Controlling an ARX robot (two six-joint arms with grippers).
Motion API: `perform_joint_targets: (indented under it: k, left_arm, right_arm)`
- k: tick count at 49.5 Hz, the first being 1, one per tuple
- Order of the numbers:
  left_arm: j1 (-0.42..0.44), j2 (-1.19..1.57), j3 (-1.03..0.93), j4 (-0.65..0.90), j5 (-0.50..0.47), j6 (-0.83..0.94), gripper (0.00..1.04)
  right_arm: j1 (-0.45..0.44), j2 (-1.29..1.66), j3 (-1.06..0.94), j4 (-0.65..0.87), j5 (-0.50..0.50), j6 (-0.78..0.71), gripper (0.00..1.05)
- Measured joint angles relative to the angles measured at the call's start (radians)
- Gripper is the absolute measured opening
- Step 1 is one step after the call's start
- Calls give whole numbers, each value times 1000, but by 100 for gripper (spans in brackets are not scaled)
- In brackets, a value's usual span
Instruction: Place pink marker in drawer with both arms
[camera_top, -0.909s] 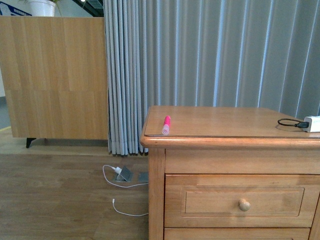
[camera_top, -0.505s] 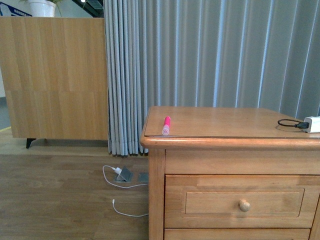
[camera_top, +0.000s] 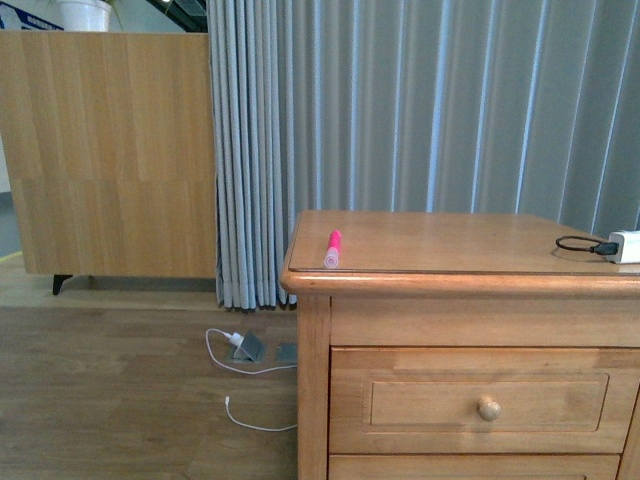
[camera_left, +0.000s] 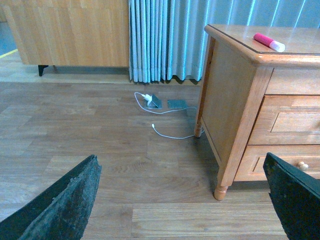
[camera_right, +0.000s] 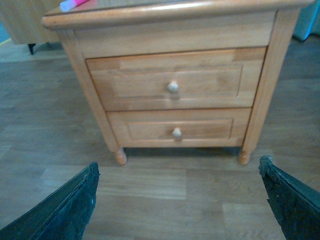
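The pink marker (camera_top: 332, 249) lies on the cabinet top near its front left corner, pale cap toward me; it also shows in the left wrist view (camera_left: 268, 42) and the right wrist view (camera_right: 75, 4). The top drawer (camera_top: 488, 402) is closed, with its round knob (camera_top: 489, 408); the right wrist view (camera_right: 172, 80) shows it above the similar lower drawer. Neither arm shows in the front view. My left gripper (camera_left: 182, 200) is open over bare floor, left of the cabinet. My right gripper (camera_right: 180, 200) is open over the floor in front of the cabinet.
A black cable loop (camera_top: 580, 245) and white charger (camera_top: 625, 246) lie at the cabinet top's right. Grey curtains (camera_top: 400, 120) hang behind. A white cable and floor socket (camera_top: 245, 348) lie left of the cabinet. A wooden sideboard (camera_top: 105, 150) stands far left.
The front view has shifted very slightly downward; the marker and drawer stay where they were.
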Motion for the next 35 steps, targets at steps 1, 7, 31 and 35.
perform_joint_targets:
  k: [1, 7, 31, 35]
  left_arm:
    - [0, 0, 0, 0, 0, 0, 99]
    - [0, 0, 0, 0, 0, 0, 99]
    - [0, 0, 0, 0, 0, 0, 99]
    - [0, 0, 0, 0, 0, 0, 99]
  right_arm:
    - [-15, 39, 6, 22, -22, 4, 96]
    - [-35, 256, 50, 211, -27, 5, 96]
    - [252, 1463, 558, 772, 231, 61, 96]
    - [272, 1577, 642, 785, 260, 59, 96]
